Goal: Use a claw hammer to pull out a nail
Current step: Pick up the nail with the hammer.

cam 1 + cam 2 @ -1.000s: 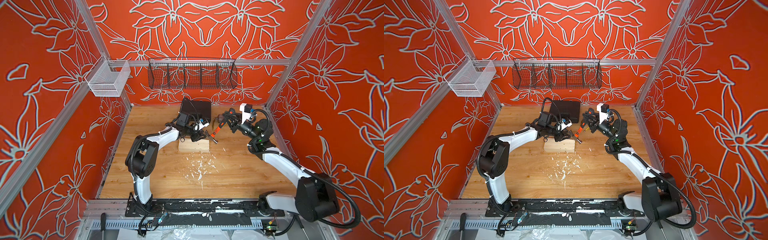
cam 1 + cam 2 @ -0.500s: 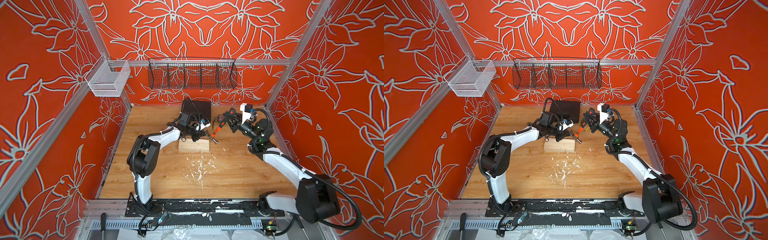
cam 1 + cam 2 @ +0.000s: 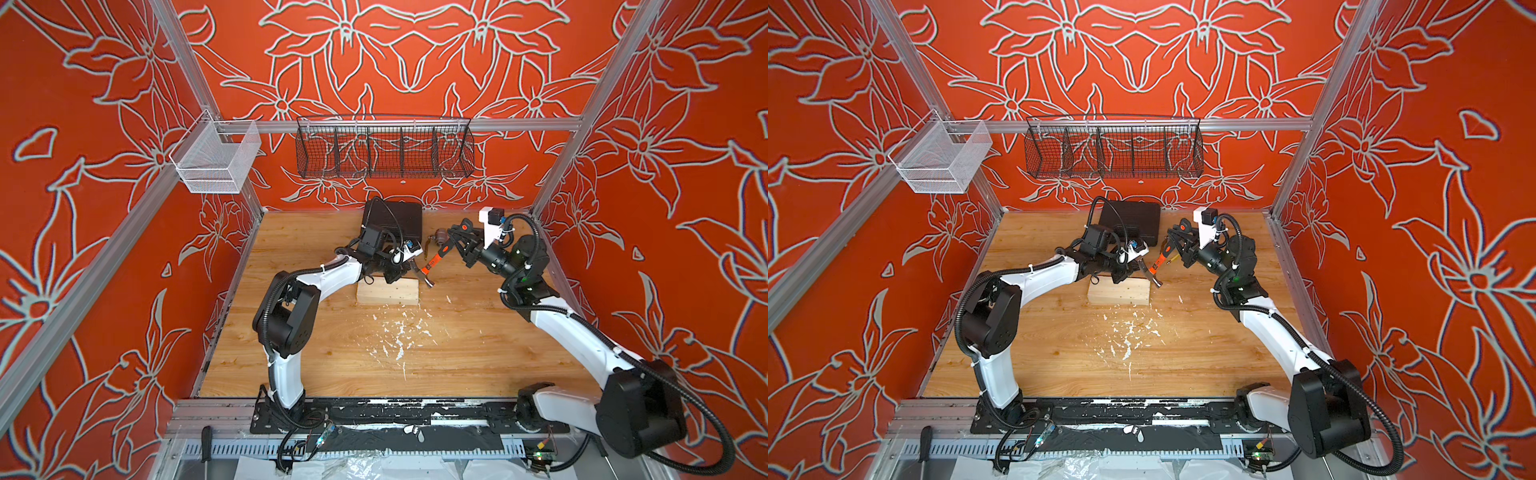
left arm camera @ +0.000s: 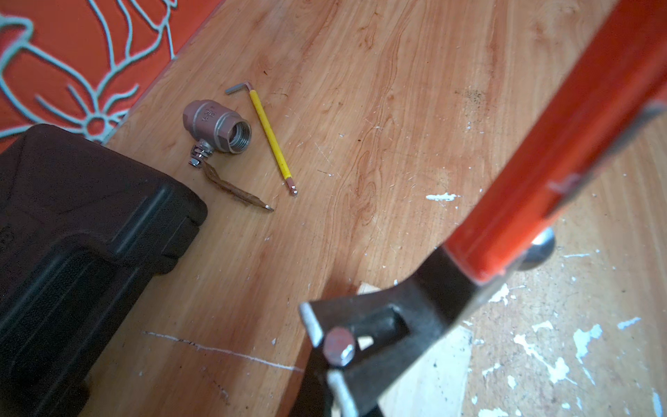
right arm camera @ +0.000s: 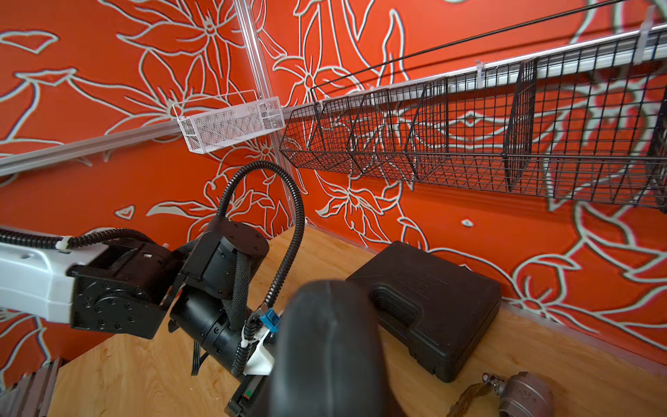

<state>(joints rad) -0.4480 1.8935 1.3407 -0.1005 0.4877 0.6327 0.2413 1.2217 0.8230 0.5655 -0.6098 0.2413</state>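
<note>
Claw hammer (image 3: 433,262), handle gripped by the closed right claw (image 3: 453,245), forks the nail (image 4: 337,347); left claw (image 3: 394,275) closed.

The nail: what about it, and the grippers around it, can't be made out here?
- Nail: left wrist view shows only its head; the claw of the hammer covers the shank. Too small in both top views.
- Right gripper: in the right wrist view the hammer's blurred black end hides its fingers.
- Left gripper: in both top views its own wrist covers what, if anything, it pinches.
</note>
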